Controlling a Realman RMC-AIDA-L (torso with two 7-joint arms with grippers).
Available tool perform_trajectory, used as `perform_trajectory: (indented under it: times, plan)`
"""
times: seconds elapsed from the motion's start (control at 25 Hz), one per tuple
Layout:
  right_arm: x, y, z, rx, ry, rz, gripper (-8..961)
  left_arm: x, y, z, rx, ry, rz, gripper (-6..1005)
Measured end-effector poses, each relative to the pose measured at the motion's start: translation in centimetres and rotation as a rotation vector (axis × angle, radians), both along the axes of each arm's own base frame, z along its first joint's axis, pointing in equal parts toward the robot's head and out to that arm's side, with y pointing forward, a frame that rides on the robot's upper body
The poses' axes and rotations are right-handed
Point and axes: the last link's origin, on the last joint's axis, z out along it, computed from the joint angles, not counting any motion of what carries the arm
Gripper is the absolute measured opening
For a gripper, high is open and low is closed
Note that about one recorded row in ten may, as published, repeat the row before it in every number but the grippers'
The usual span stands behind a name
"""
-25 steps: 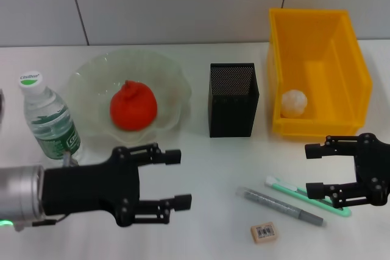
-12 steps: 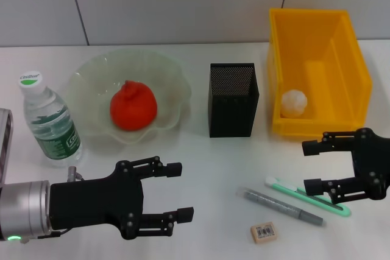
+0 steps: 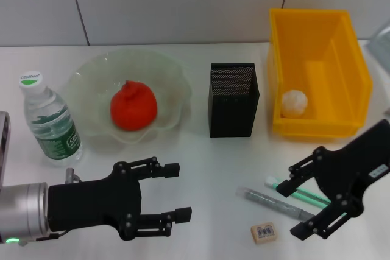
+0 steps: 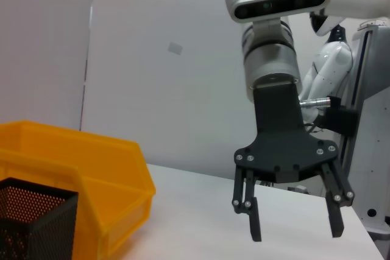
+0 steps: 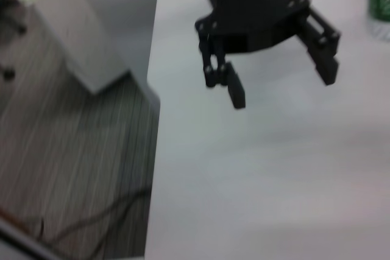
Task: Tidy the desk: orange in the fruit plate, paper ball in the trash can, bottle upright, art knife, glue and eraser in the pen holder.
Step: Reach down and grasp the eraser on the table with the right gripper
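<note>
The orange (image 3: 133, 106) lies in the glass fruit plate (image 3: 91, 77). The bottle (image 3: 49, 123) stands upright at the left. The paper ball (image 3: 294, 103) lies in the yellow bin (image 3: 317, 71). The black mesh pen holder (image 3: 233, 98) stands mid-table. The green art knife (image 3: 286, 189), the grey glue stick (image 3: 268, 201) and the eraser (image 3: 263, 232) lie on the table in front of it. My right gripper (image 3: 295, 201) is open and tilted, its fingers on either side of the knife and glue. My left gripper (image 3: 178, 191) is open and empty, in front of the plate.
The left wrist view shows my right gripper (image 4: 295, 234) open above the table, with the bin (image 4: 73, 168) and pen holder (image 4: 30, 217) beside it. The right wrist view shows my left gripper (image 5: 283, 88) and the table's edge (image 5: 155, 108) with floor beyond.
My right gripper has moved left and toward the table's front, tilting so its open fingers now straddle the knife and glue. My left gripper has barely moved.
</note>
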Motion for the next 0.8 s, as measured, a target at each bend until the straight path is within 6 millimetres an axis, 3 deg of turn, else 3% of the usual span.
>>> perform_trajectory:
  times: [0.32, 0.8]
  plan:
    - [-3.4, 0.9, -3.4, -0.074, -0.189, 0.154, 783, -0.1, -0.8, -0.8, -0.052, 0.048, -0.047, 790]
    - [-5.3, 0.8, -6.8, -0.063, -0.388, 0.304, 784, -1.1, -0.9, -1.3, -0.061, 0.133, -0.067, 788]
